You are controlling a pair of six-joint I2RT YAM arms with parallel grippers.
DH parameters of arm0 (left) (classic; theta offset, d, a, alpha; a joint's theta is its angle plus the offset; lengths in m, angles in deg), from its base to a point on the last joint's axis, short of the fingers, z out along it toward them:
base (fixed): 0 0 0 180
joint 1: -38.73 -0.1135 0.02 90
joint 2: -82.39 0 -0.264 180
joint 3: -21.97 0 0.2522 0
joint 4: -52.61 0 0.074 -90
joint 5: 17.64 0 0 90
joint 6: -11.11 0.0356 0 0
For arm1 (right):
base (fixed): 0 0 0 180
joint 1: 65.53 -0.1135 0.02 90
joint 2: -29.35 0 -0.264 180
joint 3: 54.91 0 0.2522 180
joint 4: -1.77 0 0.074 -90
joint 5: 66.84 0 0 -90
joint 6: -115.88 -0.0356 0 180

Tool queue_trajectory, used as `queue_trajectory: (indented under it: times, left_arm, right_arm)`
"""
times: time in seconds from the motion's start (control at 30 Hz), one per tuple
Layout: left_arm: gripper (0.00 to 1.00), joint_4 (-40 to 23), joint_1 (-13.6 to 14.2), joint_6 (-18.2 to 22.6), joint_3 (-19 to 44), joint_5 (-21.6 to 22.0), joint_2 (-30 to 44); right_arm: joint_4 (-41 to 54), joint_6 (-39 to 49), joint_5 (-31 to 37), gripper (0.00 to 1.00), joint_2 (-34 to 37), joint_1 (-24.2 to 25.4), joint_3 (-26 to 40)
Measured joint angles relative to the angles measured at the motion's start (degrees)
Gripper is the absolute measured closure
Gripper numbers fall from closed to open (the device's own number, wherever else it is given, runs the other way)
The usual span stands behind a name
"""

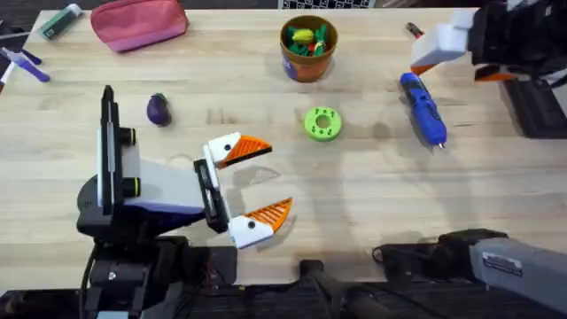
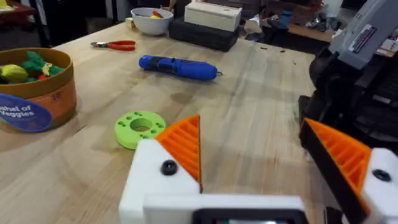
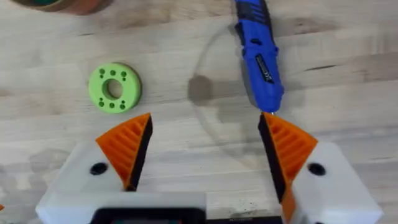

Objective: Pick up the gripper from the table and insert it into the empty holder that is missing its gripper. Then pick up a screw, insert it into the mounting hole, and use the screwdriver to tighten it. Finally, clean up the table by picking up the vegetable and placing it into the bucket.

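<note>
- Overhead view: the blue screwdriver (image 1: 423, 109) is lying on the tabletop (image 1: 354, 195) at the right, tip pointing toward the near edge.
- The purple vegetable (image 1: 159, 109) is sitting well apart on the left; the bucket (image 1: 307, 46) is standing at the far middle, toy food inside.
- A green disc (image 1: 322, 123) is resting in front of the bucket, nothing blocking.
- The left tool (image 1: 259, 181) is hovering low, orange fingers spread apart and empty.
- The right tool (image 3: 202, 152) is hanging by the screwdriver's handle end, fingers apart.

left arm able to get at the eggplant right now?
Probably yes. The eggplant lies on bare table just past the left arm, nothing beside it. The left gripper is open but points toward the green disc, so it must swing round.
</note>
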State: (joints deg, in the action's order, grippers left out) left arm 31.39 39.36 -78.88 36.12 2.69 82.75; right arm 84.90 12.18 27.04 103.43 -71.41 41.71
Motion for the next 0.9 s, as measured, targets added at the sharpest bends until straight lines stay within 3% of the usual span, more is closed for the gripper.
queue_trajectory:
  times: [0.73, 0.77, 0.8, 0.9]
  left_arm:
    - [0.016, 0.02, 0.0, 0.0, 0.0, 0.07, 0.0]
    - [0.087, 0.02, 0.0, -0.08, 0.0, 0.06, 0.0]
    - [0.22, 0.04, 0.0, -0.01, 0.0, 0.07, 0.0]
    - [0.703, 0.04, 0.0, 0.0, 0.0, 0.1, 0.0]
  right_arm:
    - [-0.38, -0.06, 0.2, 0.008, 4.03, 1.3, -0.13]
    - [-0.38, -0.06, 0.2, 0.008, 4.04, 1.3, -0.13]
    - [-0.38, -0.06, 0.2, 0.008, 4.03, 1.3, -0.13]
    - [0.32, -0.06, 0.2, 0.009, 4.04, 1.3, -0.13]
